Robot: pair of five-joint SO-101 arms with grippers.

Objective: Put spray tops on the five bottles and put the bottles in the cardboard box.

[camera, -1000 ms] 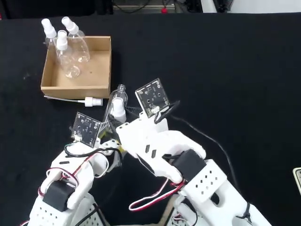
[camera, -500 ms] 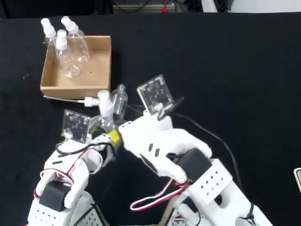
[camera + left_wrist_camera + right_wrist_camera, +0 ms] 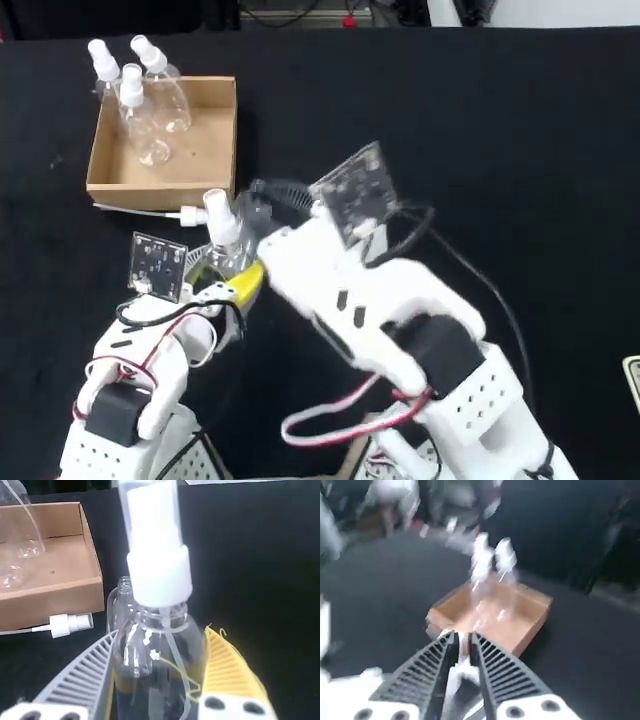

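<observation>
Table (image 3: 500, 120), bottle (image 3: 155, 655) in left end effector (image 3: 161, 634)

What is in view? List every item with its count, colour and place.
cardboard box: one, brown, far left of the table.
capped bottles: three, clear with white spray tops, in the box's far-left corner.
loose spray top: one, white, lying on the table in front of the box.
held bottle: one, clear with a white spray top, upright.
open bottle: one, clear, no top, just behind the held bottle.
table: one, black.
left gripper: one, grey and yellow, shut on the held bottle.
right gripper: one, black, near the open bottle.
</observation>
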